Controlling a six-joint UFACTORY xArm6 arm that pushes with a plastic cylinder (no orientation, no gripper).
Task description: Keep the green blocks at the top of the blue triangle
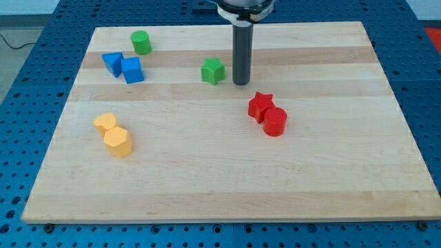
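Observation:
A green cylinder [141, 43] stands near the view's top left. Just below it sit two touching blue blocks: a blue triangle [112, 63] on the left and a blue cube [133, 70] on the right. A green star [213, 71] lies near the top centre, well to the right of the blue blocks. My tip [240, 83] rests on the board just right of the green star, a small gap apart from it.
A red star [260, 105] and a red cylinder [275, 122] touch each other right of centre. Two yellow blocks [105, 124] [118, 142] touch at the left. The wooden board [220, 186] lies on a blue perforated table.

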